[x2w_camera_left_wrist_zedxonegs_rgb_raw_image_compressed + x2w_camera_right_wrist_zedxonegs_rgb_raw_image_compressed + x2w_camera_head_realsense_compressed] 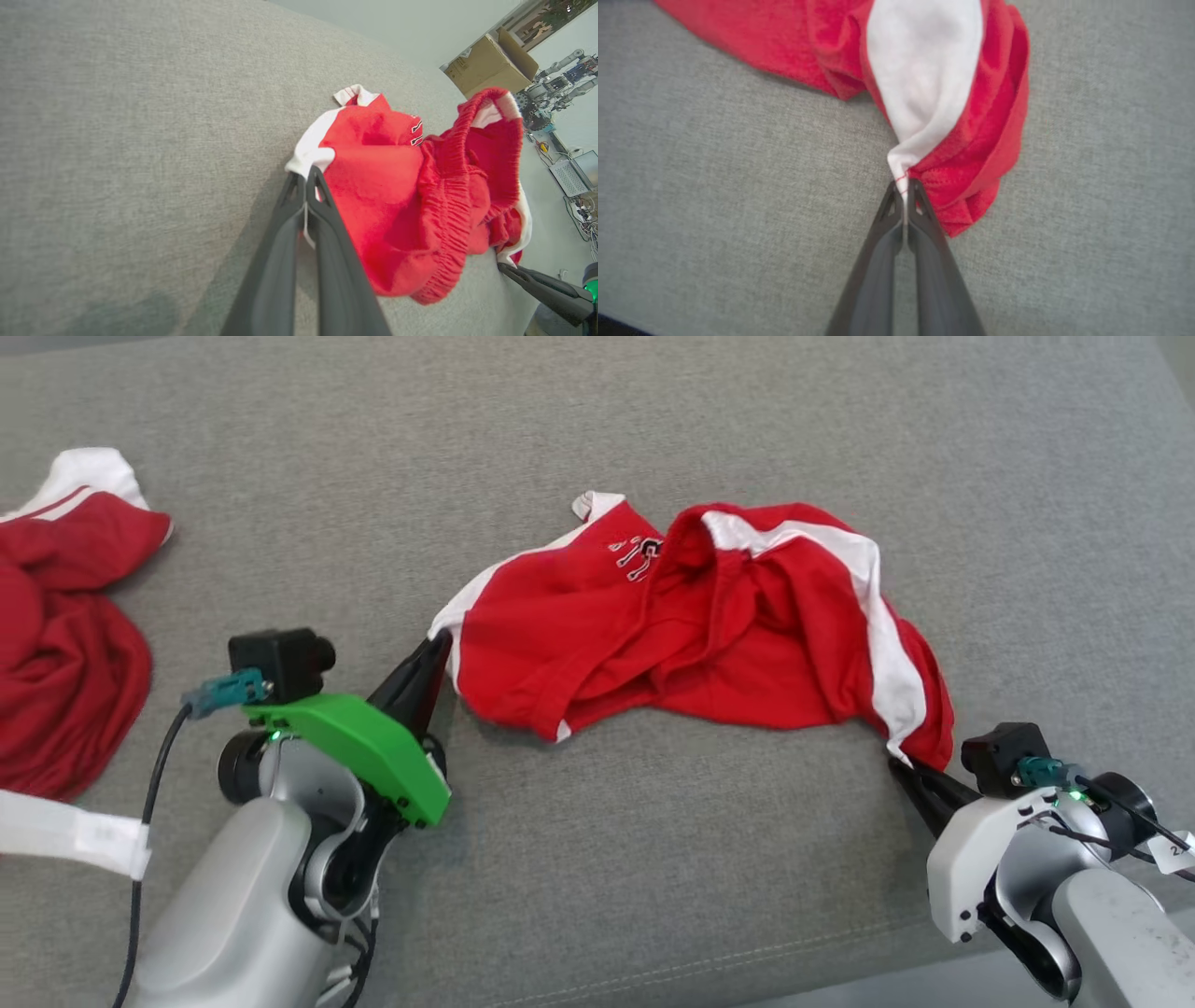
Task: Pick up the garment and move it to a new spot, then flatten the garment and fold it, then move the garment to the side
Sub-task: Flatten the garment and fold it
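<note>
The garment (691,625), red shorts with white side stripes, is laid crumpled near the middle of a grey fabric surface (653,420). Its long axis is set left to right across the head view, with the left end a little farther from the robot than the right end. In the left wrist view the gathered elastic waistband is seen bunched and raised in the middle of the cloth.

The left gripper (439,644) is closed with its fingers pressed together on the white-striped corner at the garment's left end. A sliver of white cloth is pinched between them in the left wrist view. The right gripper (901,763) is likewise clamped on the white hem at the right end, where red stitching is seen just above the fingertips (896,200).

A small white print (638,557) is carried on the red cloth near the upper edge, but it cannot be read. A second red and white garment (65,644) is heaped at the left edge of the surface, well apart from the first. A cardboard box (490,65) is seen beyond the surface.
</note>
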Motion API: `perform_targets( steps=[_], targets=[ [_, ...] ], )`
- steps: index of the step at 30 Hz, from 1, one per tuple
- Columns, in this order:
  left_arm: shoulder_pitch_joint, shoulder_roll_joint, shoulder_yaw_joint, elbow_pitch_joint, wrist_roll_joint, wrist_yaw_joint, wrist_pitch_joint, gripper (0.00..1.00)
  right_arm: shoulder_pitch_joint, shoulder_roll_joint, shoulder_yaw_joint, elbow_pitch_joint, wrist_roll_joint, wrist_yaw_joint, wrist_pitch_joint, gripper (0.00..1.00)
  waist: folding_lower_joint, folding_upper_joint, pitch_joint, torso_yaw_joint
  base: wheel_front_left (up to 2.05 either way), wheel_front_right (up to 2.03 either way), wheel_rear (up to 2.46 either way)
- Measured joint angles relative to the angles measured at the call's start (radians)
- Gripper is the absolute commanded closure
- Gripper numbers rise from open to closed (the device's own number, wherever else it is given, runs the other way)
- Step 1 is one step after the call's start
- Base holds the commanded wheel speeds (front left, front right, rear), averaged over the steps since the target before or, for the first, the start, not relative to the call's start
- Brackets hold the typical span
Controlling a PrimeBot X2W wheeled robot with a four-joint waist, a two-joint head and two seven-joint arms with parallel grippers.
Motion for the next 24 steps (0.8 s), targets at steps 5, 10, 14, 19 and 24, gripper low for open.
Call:
perform_targets(
  steps=[5, 10, 14, 19, 24],
  targets=[
    [0.107, 0.031, 0.029, -0.037, -0.051, 0.012, -0.004, 1.0, 0.021, -0.047, 0.009, -0.009, -0.001, 0.001, 0.023, 1.0, 0.0, 0.0, -0.028, 0.064, 0.0, 0.0, 0.0],
    [0.189, 0.061, 0.045, -0.076, -0.071, 0.026, 0.013, 1.0, 0.063, -0.082, -0.015, -0.024, 0.015, 0.001, 0.041, 1.0, 0.0, 0.0, -0.055, 0.13, 0.0, 0.0, 0.0],
    [0.237, 0.111, 0.085, -0.098, -0.078, 0.048, 0.014, 1.0, 0.08, -0.076, -0.022, -0.054, 0.054, 0.001, 0.049, 1.0, 0.0, 0.0, -0.072, 0.179, 0.0, 0.0, 0.0],
    [0.289, 0.164, 0.127, -0.106, -0.078, 0.065, 0.013, 0.51, 0.08, -0.038, -0.022, -0.1, 0.107, 0.01, 0.048, 1.0, 0.0, 0.0, -0.092, 0.216, 0.0, 0.0, 0.0],
    [0.291, 0.154, 0.124, -0.16, -0.078, 0.065, 0.004, 0.0, 0.081, -0.039, -0.02, -0.11, 0.119, 0.01, 0.05, 1.0, 0.0, 0.0, -0.103, 0.214, 0.0, 0.0, 0.0]
  ],
)
